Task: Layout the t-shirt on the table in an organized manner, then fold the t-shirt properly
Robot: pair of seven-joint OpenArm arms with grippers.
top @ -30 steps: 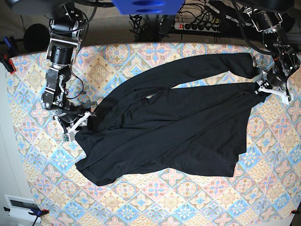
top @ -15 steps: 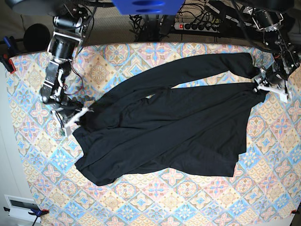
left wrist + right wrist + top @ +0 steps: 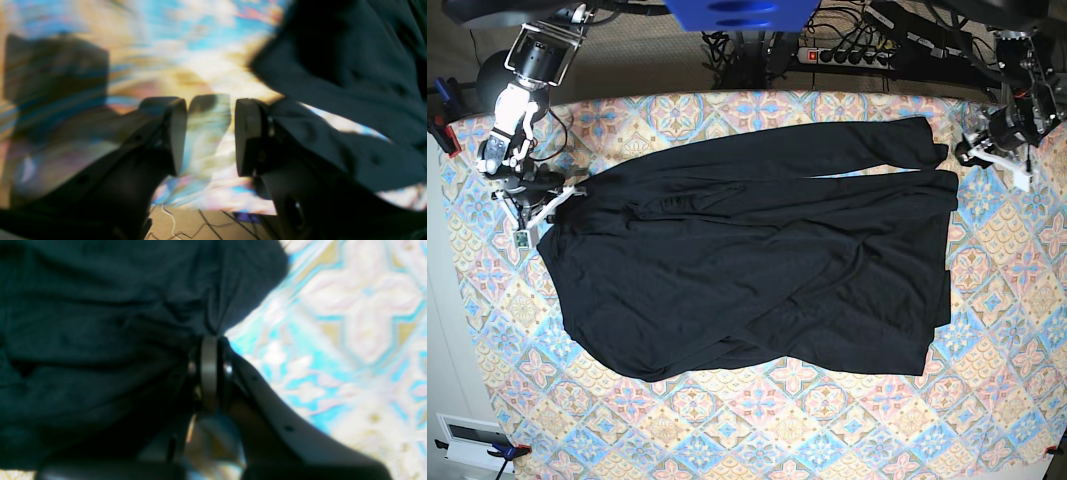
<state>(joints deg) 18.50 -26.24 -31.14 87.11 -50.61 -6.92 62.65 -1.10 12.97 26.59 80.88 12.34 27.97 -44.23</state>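
The t-shirt point(image 3: 757, 260) lies spread over the middle of the surface point(image 3: 847, 430), black on the patterned cloth of blue, pink, cream and yellow. It is not flat: folds and overlapping layers run across it, and one long part stretches along the far edge toward the side of the left arm.

The right tool point(image 3: 209, 340) is at the corner of the t-shirt point(image 3: 100, 340) on the left of the base view point(image 3: 545, 205). Its two fingers are pressed together with a pinch of the black fabric between them — the cloth gathers into creases just at the tips. So this tool is clamped on the t-shirt.

The left tool point(image 3: 206, 133) is at the other side, near the far corner of the surface point(image 3: 997, 150). Its fingers point(image 3: 175, 133) stand apart, and between them only the blurred pattern of the surface point(image 3: 166, 40) shows. The t-shirt point(image 3: 350, 83) lies on the surface just beside and beyond the one finger — whether it touches the finger, I cannot tell. This tool holds nothing.
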